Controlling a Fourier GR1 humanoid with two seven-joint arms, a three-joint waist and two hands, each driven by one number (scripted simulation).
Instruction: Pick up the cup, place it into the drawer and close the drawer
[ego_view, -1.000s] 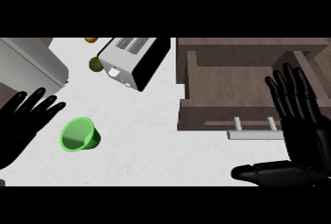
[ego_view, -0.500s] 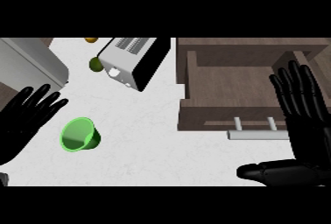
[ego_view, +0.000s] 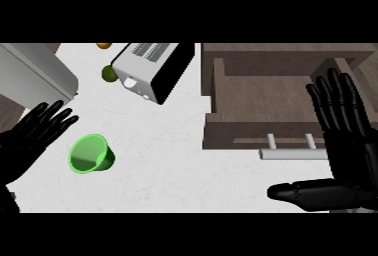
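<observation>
Toaster (ego_view: 151, 67) on white counter (ego_view: 184, 165); green fruit (ego_view: 109, 73) just beside it.

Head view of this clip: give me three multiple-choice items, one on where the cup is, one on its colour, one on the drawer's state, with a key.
1. Where does the cup stand?
A. inside the drawer
B. on the counter beside the left robot hand
C. on top of the toaster

2. What colour is the cup?
A. green
B. red
C. white

3. What state is the drawer in?
A. shut
B. pulled open, nothing visible inside
C. open with the cup inside

Key: 1 B, it stands upright on the white counter by the left robot hand. 2 A, bright green. 3 B, its brown bottom shows bare behind the handle.
</observation>
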